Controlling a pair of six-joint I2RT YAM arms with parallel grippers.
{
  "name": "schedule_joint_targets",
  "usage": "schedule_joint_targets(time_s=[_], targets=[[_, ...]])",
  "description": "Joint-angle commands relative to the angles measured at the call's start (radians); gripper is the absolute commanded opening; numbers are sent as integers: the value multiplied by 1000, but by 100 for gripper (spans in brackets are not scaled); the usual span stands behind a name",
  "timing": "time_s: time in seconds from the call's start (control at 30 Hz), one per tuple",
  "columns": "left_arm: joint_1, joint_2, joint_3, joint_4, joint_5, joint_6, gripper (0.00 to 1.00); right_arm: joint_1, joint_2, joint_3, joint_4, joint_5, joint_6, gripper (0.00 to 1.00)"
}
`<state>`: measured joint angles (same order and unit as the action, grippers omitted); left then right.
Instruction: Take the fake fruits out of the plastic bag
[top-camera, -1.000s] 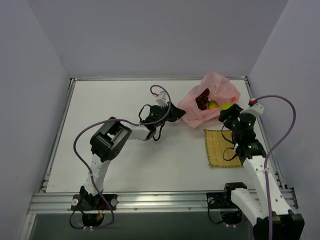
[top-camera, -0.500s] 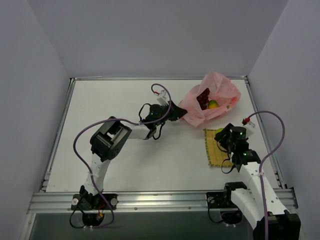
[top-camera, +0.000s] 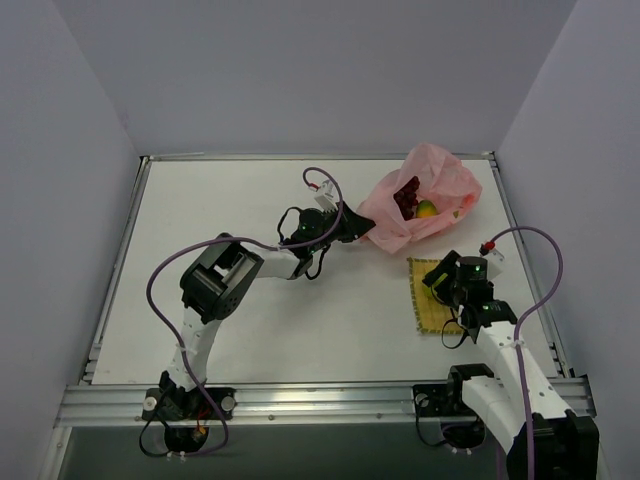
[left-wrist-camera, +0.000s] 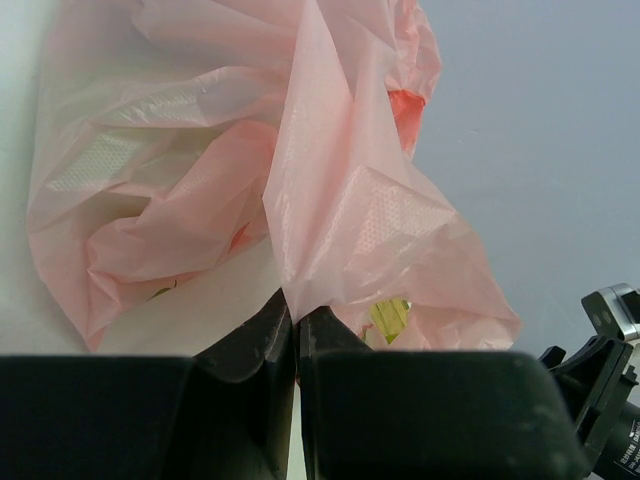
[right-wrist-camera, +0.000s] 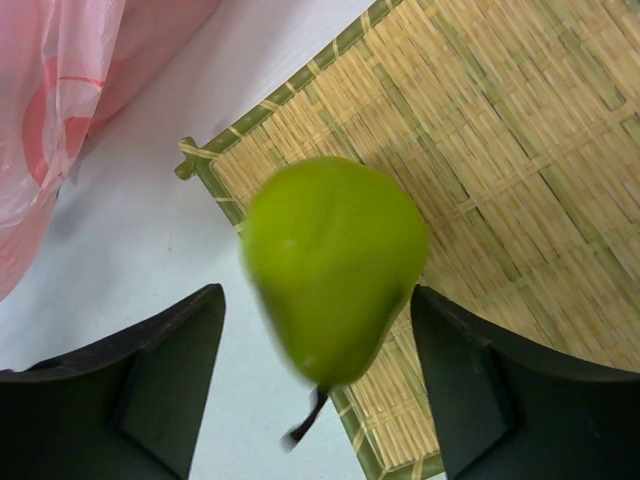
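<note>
Over the left edge of the mat (right-wrist-camera: 520, 150), the green fruit (right-wrist-camera: 335, 270) sits between the spread fingers of the right gripper (right-wrist-camera: 318, 295). Neither finger touches it, and it's blurry, so I can't tell if it has landed. My worry is that it's round-sided and near the mat's edge, so it could easily roll onto the worktop (top-camera: 250, 200). Its long axis runs roughly up-down in the wrist view, fat end up and stem toward the bottom. The left gripper (left-wrist-camera: 295, 320) is pressed together, pinching the pink bag (left-wrist-camera: 330, 200). That film is thin and could slip out.

Translucent pink plastic bag (left-wrist-camera: 330, 200), smooth yellow-green fruit (right-wrist-camera: 335, 270), straw-yellow woven mat (right-wrist-camera: 500, 150) edged green, dark red grapes (top-camera: 407, 199)
</note>
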<state>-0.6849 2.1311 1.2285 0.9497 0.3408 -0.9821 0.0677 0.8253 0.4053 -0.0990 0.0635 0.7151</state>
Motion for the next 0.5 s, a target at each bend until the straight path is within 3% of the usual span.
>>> schedule_joint_targets(time_s=[0.0, 0.13, 0.27, 0.4, 0.43, 0.47], targets=[[16, -11, 25, 72, 14, -9, 2, 9, 0, 13, -11, 15, 7, 74], [16, -7, 23, 83, 20, -12, 2, 11, -21, 53, -51, 36, -25, 89], [21, -2, 22, 86, 29, -15, 2, 9, -61, 148, -90, 41, -58, 85], [30, 0, 11, 112, 50, -15, 2, 14, -66, 300, -87, -13, -138, 61], [31, 0, 5, 122, 53, -20, 2, 17, -48, 360, -73, -52, -182, 42], [35, 1, -1, 135, 59, -23, 2, 18, -26, 384, -59, -92, -203, 36]])
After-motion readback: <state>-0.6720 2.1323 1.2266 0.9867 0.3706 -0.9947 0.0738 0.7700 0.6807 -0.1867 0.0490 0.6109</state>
